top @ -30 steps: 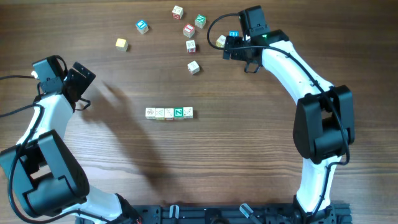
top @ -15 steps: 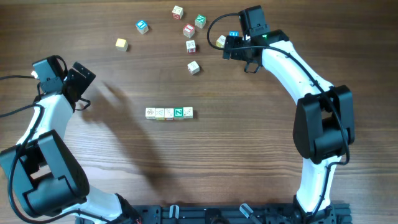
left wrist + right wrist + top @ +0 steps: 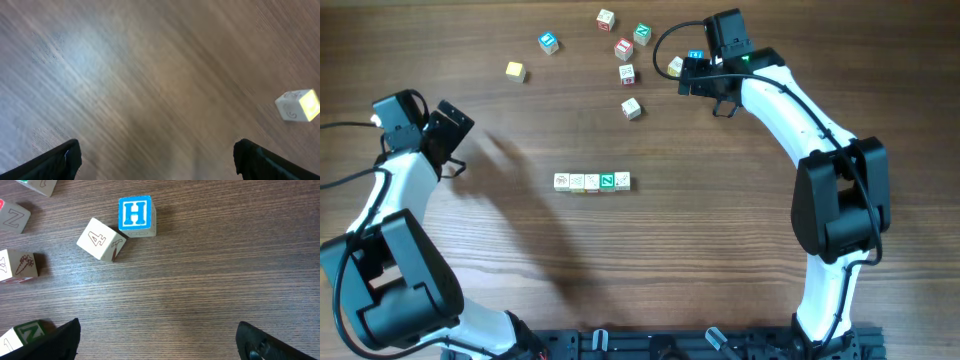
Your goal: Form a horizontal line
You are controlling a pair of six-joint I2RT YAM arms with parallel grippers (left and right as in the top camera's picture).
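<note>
Wood-grain table (image 3: 720,220) under both arms; horizontal line (image 3: 592,181) sits near mid-table, roughly midway between the two arms and well apart from both; five small cubes edge to edge, straight, running left to right in the overhead view; fourth from the left shows a green face (image 3: 608,181), the other four cream-white.

Left gripper (image 3: 157,157): jaws spread wide, only the two dark fingertips (image 3: 57,161) showing at the lower corners of the left wrist view; nothing between them, bare table below; hovers at the left edge of the table. One loose yellow-faced cube (image 3: 298,105) lies off to the right of that view, clear of the fingers; view itself is blurred.

Right gripper (image 3: 157,340): jaws likewise fully apart, holding nothing; positioned at the far side of the table beside the scattered cubes. Ahead of it, a blue H cube (image 3: 135,215) with a cream cube marked 4 (image 3: 100,239) just beside it, corner to corner; cannot tell if they touch. A cream cube with a carrot drawing (image 3: 17,265) lies at the left edge, and a green-faced N cube (image 3: 27,330) next to the left fingertip.

Overhead also shows further loose cubes beyond the line: blue (image 3: 549,42), red (image 3: 623,47), green (image 3: 642,33), cream (image 3: 631,108); none touching the row.
</note>
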